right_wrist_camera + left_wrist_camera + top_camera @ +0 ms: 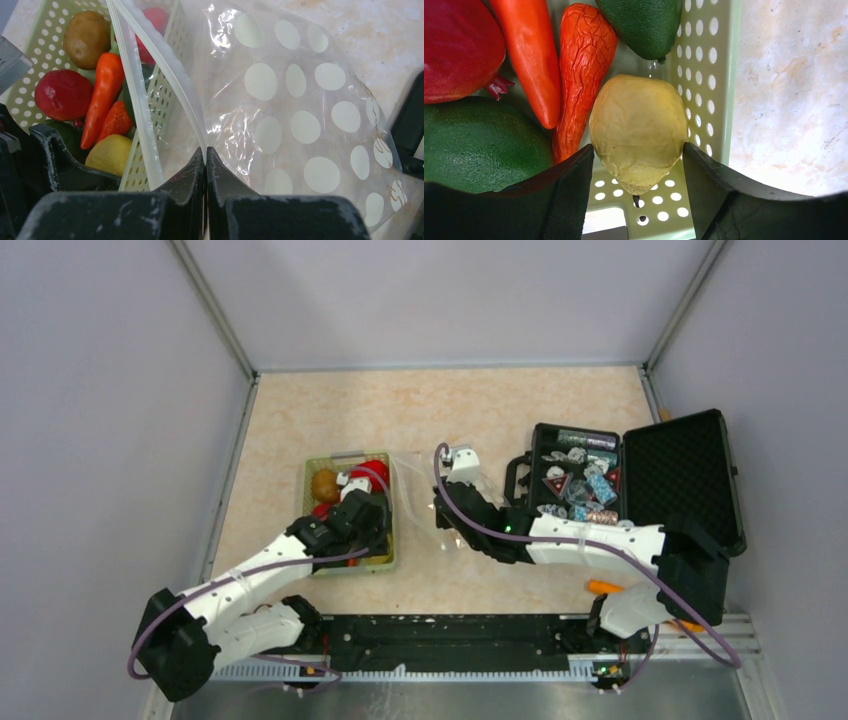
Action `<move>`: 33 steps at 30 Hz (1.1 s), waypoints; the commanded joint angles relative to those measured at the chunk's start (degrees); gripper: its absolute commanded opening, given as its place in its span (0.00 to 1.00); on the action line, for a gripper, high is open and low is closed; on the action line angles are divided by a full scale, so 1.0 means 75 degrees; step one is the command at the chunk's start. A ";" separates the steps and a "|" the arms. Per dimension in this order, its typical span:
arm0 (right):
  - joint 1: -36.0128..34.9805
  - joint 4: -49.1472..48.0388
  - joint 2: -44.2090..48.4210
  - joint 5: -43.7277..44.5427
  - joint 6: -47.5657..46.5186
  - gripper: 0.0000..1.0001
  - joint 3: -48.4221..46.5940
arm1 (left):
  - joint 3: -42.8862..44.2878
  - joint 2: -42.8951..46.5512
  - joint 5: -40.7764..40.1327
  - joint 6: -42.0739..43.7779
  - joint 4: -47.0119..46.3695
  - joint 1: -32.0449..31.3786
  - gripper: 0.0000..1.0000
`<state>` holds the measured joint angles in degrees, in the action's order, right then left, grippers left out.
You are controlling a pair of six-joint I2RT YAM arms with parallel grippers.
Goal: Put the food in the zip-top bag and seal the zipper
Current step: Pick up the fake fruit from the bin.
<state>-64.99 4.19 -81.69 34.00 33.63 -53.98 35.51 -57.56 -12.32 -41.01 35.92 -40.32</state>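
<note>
While holding the left gripper (636,150) spread wide astride the yellow fruit (636,115), pads just beside its flanks, risking a slip: glossy rounded skin likely squirting out of an off-centre pinch, or shoving the red peppers (554,75) alongside. Clamping the right gripper (206,152) fully closed on the zipper (165,75) of the zip-top bag (300,115); possibly losing that thin strip under any tug, collapsing the mouth. Reaching the left arm down into the green basket (312,472) toward the worktop's left edge; stretching the right arm low across the middle, bag lying between basket and black case (690,465).
</note>
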 commanded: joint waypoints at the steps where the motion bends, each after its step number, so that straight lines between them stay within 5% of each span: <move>1: 0.0065 -0.0139 0.0366 -0.0033 0.0005 0.00 -0.0091 | 0.0148 -0.0179 0.0028 0.0113 -0.0156 0.0039 0.67; 12: 0.0066 -0.0086 0.0429 -0.0003 -0.0020 0.00 -0.0091 | -0.0008 -0.0493 0.0289 0.0152 -0.0642 0.0034 0.69; 18: 0.0073 -0.0079 0.0440 -0.0035 -0.0041 0.00 -0.0123 | 0.0093 -0.0784 0.0446 0.0220 -0.0722 0.0040 0.50; 33: 0.0064 -0.0144 0.0608 0.0097 -0.0038 0.00 0.0013 | 0.0042 0.0094 0.0243 0.0272 -0.0803 0.0041 0.25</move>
<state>-64.97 4.32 -80.23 33.95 33.50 -53.98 35.77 -58.65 -10.33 -39.44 31.27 -40.16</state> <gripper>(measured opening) 0.003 0.580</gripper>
